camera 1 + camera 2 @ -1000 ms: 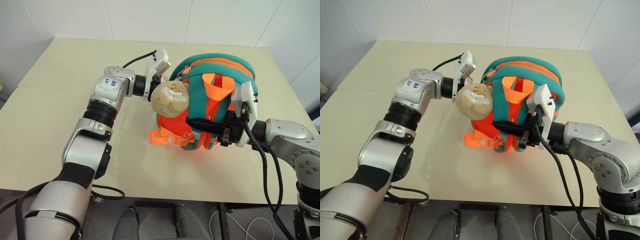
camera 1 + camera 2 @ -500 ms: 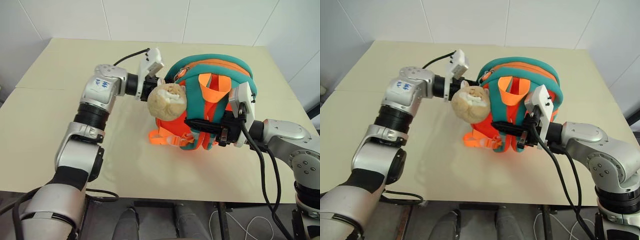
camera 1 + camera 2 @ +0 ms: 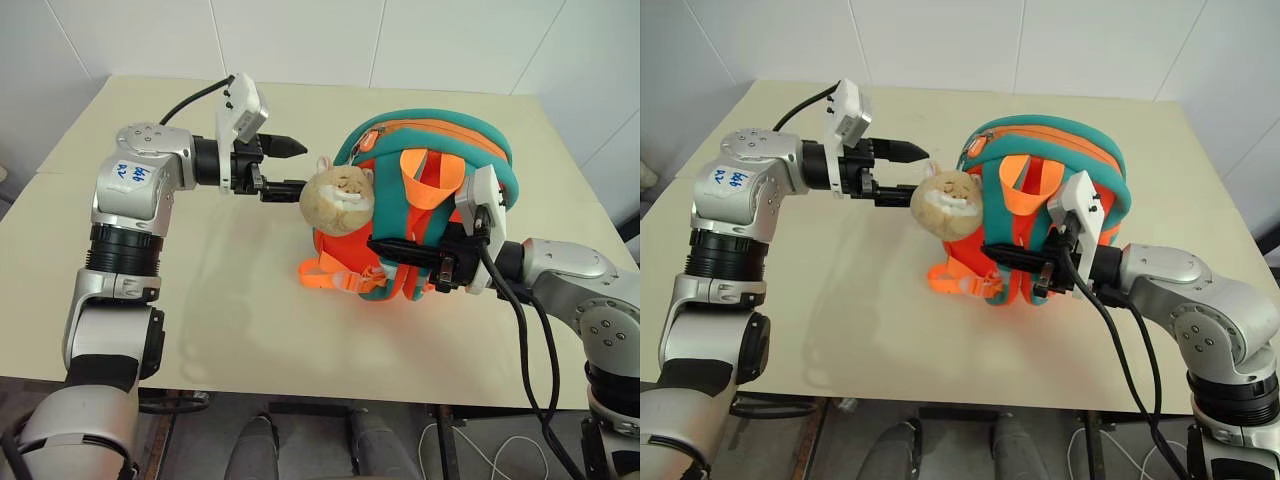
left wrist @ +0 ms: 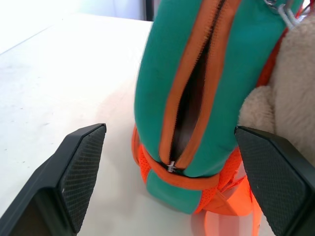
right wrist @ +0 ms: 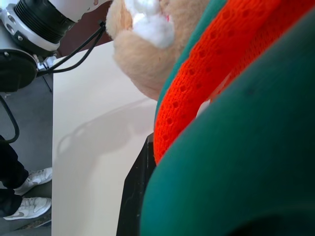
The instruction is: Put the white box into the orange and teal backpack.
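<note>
Left eye view is showing the left pincer [image 3: 285, 166] pulling away from the backpack [image 3: 430, 200], its fingers now spread wide with nothing between them. The right pincer [image 3: 385, 247] is staying clamped on a teal strap, steadying the backpack on the tabletop [image 3: 250, 300]. Judging by the half-open zipper [image 4: 192, 98], the white box is probably already inside.

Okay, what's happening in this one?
A two-armed robot is working on an orange and teal backpack standing on a table. The right gripper is shut on the backpack's straps, holding it upright. The left gripper is open beside the plush toy hanging on the backpack. The wrist view shows the zipper run most of the way down, with a narrow gap open. The white box cannot be seen, possibly already inside.
</note>
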Controlling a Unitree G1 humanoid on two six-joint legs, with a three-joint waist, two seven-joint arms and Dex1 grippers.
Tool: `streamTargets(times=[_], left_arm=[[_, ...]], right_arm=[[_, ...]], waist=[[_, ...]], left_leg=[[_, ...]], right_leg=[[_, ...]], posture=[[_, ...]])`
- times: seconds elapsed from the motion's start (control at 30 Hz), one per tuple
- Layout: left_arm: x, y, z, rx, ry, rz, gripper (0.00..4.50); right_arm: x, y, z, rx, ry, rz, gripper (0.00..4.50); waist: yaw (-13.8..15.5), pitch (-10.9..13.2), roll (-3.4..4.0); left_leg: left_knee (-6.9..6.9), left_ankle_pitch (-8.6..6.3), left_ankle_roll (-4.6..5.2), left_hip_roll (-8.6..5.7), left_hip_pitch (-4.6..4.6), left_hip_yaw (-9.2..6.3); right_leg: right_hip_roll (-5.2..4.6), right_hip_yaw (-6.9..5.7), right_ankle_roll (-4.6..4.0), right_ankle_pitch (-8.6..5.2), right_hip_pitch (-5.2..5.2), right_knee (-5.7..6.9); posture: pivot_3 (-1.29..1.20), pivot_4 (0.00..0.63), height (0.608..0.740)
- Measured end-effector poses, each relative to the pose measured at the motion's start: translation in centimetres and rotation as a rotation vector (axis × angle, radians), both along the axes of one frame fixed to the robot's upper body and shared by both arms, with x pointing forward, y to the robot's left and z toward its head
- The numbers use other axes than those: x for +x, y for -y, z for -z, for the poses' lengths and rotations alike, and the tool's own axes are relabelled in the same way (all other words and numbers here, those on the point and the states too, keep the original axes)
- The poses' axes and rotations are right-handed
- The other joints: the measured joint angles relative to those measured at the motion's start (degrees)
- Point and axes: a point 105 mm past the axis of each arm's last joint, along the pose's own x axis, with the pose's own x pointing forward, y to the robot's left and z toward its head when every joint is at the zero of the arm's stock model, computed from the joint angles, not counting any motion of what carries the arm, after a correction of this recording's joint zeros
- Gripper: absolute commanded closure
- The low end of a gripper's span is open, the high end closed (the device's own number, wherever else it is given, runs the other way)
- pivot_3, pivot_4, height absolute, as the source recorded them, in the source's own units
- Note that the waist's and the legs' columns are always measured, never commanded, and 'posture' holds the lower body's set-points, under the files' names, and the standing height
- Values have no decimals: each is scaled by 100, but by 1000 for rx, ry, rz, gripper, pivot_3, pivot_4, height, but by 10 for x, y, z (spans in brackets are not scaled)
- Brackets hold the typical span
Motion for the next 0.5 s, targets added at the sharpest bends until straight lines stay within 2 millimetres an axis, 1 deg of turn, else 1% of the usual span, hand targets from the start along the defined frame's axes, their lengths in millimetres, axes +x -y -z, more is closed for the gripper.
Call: streamTargets(times=[0.07, 0.13, 0.3, 0.4, 0.43, 0.5], left_arm=[[-2, 6, 5, -15, -36, 8, 1249], [-2, 10, 6, -26, -47, 8, 1881], [-2, 11, 6, -33, -52, 6, 3471], [-6, 11, 4, -40, -59, 31, 4445], [-9, 10, 4, -38, -62, 43, 4480], [-22, 2, 4, -24, -83, 97, 4480]], right_arm=[[0, -1, 1, -1, -3, -3, 4500], [1, 0, 0, -2, 3, 1, 4500], [1, 0, 0, 0, 8, 3, 4500], [1, 0, 1, -1, 7, 7, 4500], [1, 0, 1, -2, 8, 8, 4500], [-1, 0, 2, -3, 11, 12, 4500]], waist=[[1, 0, 0], [1, 0, 0], [-8, 0, 0], [-6, 0, 0], [-10, 0, 0], [-47, 0, 1]], left_leg=[[1, 0, 0, 0, 0, 0], [2, 0, 0, 0, 0, 0], [1, 0, 0, 0, 1, 0], [1, 0, 0, 0, 0, 0], [-1, 0, 0, 0, 0, 0], [-9, 0, 0, 2, 1, 2]], right_leg=[[0, 0, 0, 0, -1, 1], [0, 0, 0, 0, 0, 1], [1, 0, 0, 0, -1, 1], [1, 0, 0, 0, -1, 0], [1, 0, 0, 0, -1, 0], [2, 2, -3, -2, -5, 1]], posture=[[0, 150, 740], [0, 150, 740], [0, 150, 740], [0, 150, 740], [0, 150, 740], [0, 150, 740]])
